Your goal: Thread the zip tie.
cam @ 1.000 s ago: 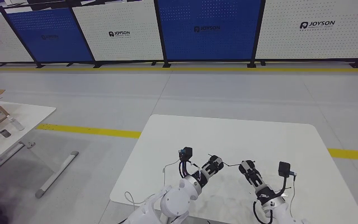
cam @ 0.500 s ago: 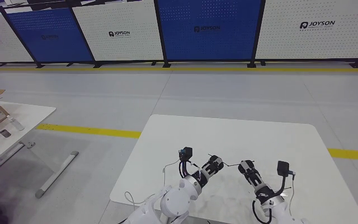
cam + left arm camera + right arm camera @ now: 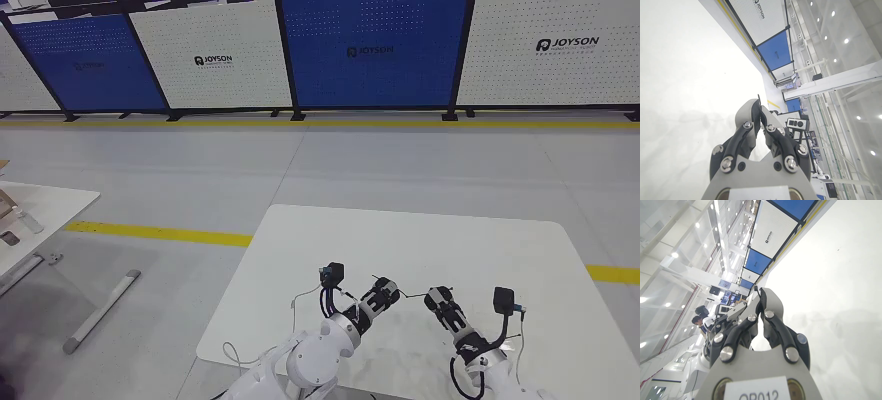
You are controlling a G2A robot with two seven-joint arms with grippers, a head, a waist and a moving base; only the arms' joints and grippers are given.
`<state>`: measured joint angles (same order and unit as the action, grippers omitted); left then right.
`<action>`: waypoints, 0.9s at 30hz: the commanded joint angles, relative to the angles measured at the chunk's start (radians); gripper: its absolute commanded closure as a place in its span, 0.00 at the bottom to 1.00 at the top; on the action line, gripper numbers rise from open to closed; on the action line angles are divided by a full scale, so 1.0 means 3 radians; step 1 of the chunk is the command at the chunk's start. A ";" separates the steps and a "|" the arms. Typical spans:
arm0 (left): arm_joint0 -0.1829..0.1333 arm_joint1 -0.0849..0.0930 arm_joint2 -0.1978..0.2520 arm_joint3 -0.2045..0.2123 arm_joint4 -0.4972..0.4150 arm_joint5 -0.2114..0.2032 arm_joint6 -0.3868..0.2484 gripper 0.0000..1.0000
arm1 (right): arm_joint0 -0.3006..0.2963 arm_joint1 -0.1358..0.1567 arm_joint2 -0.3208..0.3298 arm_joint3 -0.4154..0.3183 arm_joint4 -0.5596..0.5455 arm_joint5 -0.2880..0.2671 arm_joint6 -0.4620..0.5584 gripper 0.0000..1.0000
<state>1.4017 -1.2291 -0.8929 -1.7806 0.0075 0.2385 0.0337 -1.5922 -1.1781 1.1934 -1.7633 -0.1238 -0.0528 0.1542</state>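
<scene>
A thin black zip tie (image 3: 410, 294) spans the short gap between my two grippers over the front of the white table (image 3: 420, 235). My left gripper (image 3: 387, 291) is shut on one end of it; in the left wrist view a black strip tip (image 3: 759, 98) pokes out past the closed left gripper (image 3: 760, 106). My right gripper (image 3: 434, 297) faces it from the other side and is shut on the other end. In the right wrist view a small black end (image 3: 755, 288) sticks out beyond the closed right gripper (image 3: 759, 297). Both grippers hover well above the tabletop.
The tabletop stretches bare behind and to both sides of the grippers. A second white table (image 3: 45, 205) with small items stands off to the left across the floor. Blue and white panels (image 3: 370, 50) line the back.
The right arm has barely moved. The left arm has kept still, and both grippers have stayed shut on the zip tie.
</scene>
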 commanded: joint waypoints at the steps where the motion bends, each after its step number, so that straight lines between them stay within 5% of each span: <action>1: 0.0000 0.0000 0.0000 0.0000 0.0000 0.0000 0.0000 1.00 | 0.0000 0.0000 0.0000 0.0000 0.0000 0.0000 0.0000 1.00; 11: 0.0001 0.0000 0.0000 0.0002 0.0000 -0.0006 0.0001 1.00 | 0.0000 0.0000 0.0000 0.0000 0.0000 0.0000 0.0000 1.00; 18: 0.0042 -0.0015 0.0000 0.0012 0.0000 -0.0207 0.0045 1.00 | -0.0006 -0.0019 -0.0004 0.0041 0.0186 -0.0029 0.0025 1.00; 27: 0.0065 -0.0025 0.0004 0.0037 0.0036 -0.0298 -0.0003 1.00 | -0.0005 -0.0036 0.0003 0.0085 0.0406 -0.0083 0.0074 1.00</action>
<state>1.4213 -1.2364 -0.8920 -1.7700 0.0175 0.1494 0.0333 -1.5937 -1.1889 1.1944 -1.7375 -0.0008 -0.0779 0.1768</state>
